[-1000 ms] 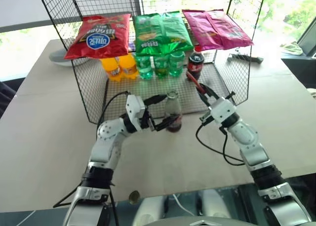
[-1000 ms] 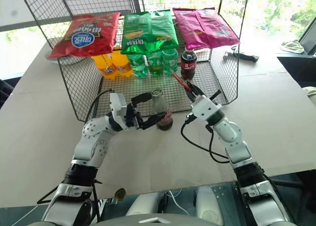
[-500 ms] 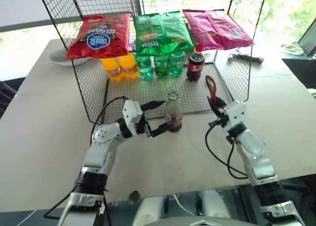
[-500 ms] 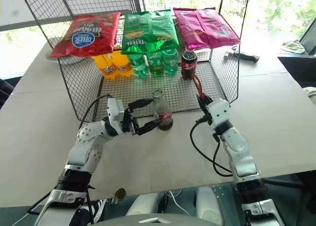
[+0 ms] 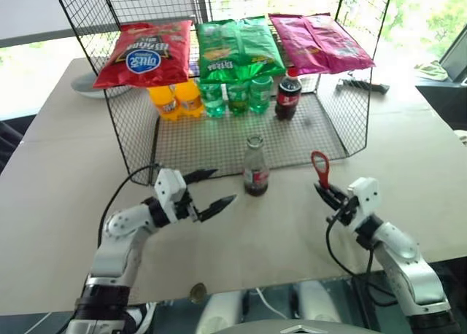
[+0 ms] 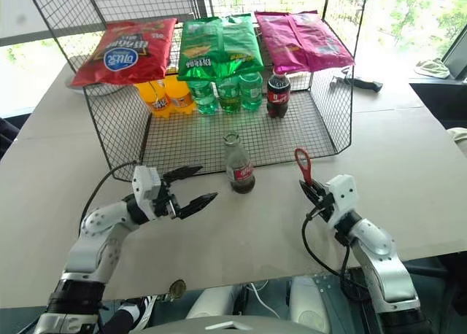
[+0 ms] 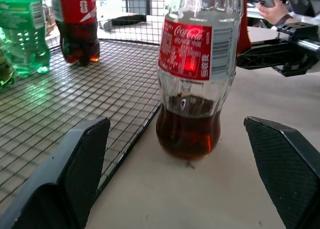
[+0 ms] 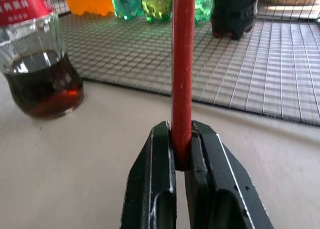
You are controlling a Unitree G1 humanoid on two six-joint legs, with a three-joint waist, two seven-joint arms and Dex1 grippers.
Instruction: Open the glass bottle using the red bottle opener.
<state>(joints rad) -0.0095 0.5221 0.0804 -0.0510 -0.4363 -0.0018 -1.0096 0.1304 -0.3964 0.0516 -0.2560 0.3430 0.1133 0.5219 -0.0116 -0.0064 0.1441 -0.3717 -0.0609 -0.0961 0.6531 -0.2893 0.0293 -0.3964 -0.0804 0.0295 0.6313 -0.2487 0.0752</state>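
The opener [image 5: 319, 166] is pinched by its handle in the right claw [image 5: 326, 192]. The bottle [image 5: 255, 168] (glass, likely slippery and fragile) is best gripped at the label; the left claw [image 5: 210, 191] is spread.

Bright daylight from windows [image 5: 66, 53] behind; backlit glare, soft shadows, uneven focus.

Head stereo looks down; wrist cams close, share glass bottle [image 7: 195, 74].

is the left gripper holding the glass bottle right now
No, the left gripper is open and sits apart from the glass bottle, which stands alone on the table.
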